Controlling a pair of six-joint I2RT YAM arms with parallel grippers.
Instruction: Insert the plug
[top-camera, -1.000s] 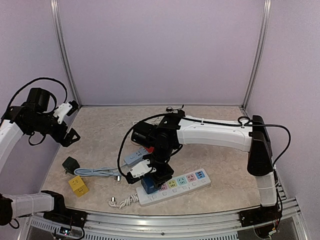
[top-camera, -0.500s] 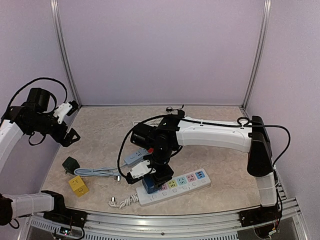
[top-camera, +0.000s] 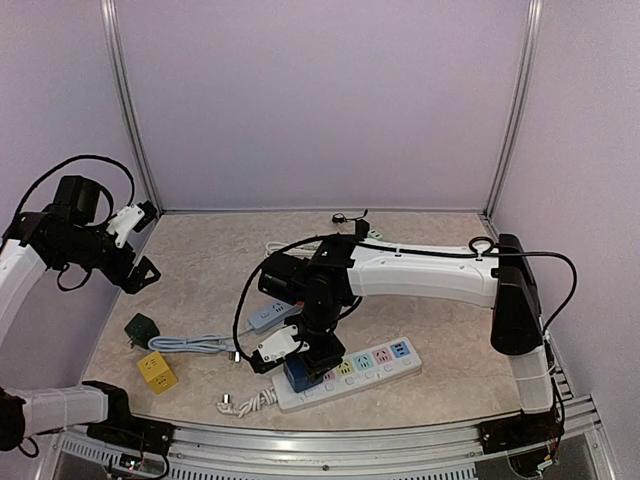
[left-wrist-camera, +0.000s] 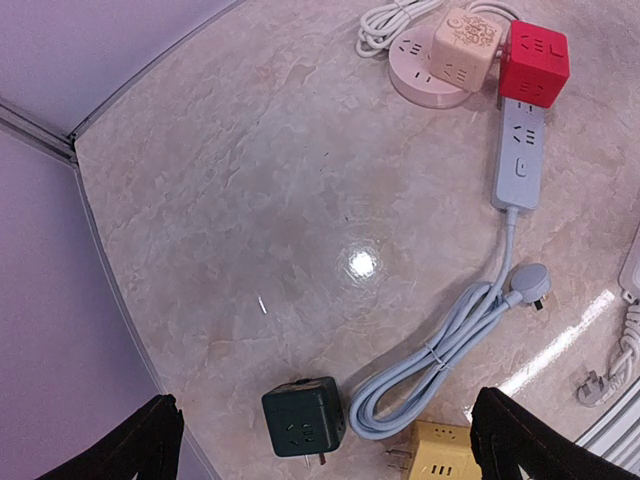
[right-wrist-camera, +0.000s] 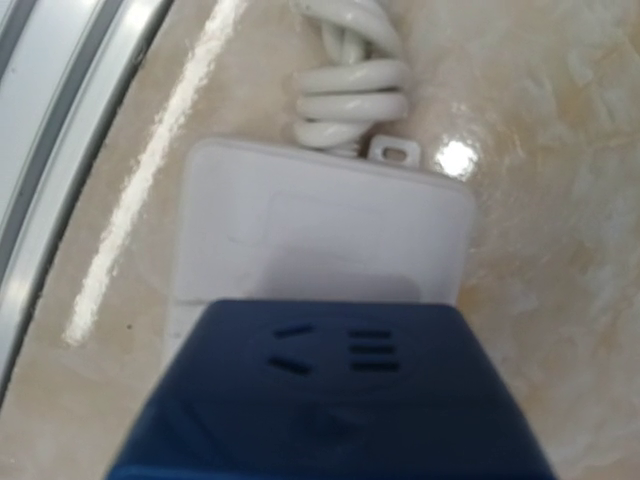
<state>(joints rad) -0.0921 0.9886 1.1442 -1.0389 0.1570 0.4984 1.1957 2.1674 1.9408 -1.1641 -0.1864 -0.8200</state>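
Observation:
The plug is a dark blue cube (top-camera: 297, 373) over the left end of the white power strip (top-camera: 378, 363), which has pastel sockets. My right gripper (top-camera: 306, 354) comes down on the cube from above and is shut on it. In the right wrist view the blue cube (right-wrist-camera: 330, 400) fills the bottom and hides my fingers. The strip's blank white end (right-wrist-camera: 320, 220) shows just beyond it. Whether the cube is seated in a socket is hidden. My left gripper (top-camera: 147, 242) hangs open high at the far left, holding nothing.
Below the left gripper (left-wrist-camera: 333, 456) lie a dark green cube (left-wrist-camera: 304, 418), a yellow cube (left-wrist-camera: 440, 455) and a grey strip (left-wrist-camera: 520, 150) with a coiled cable. A red cube (left-wrist-camera: 533, 62) and a beige cube (left-wrist-camera: 465, 42) sit further on. The white strip's cord (right-wrist-camera: 350, 85) coils near the metal rail (right-wrist-camera: 60, 100).
The right arm has shifted slightly left and toward the front edge, with the blue cube still over the strip's left end. The left arm has not moved.

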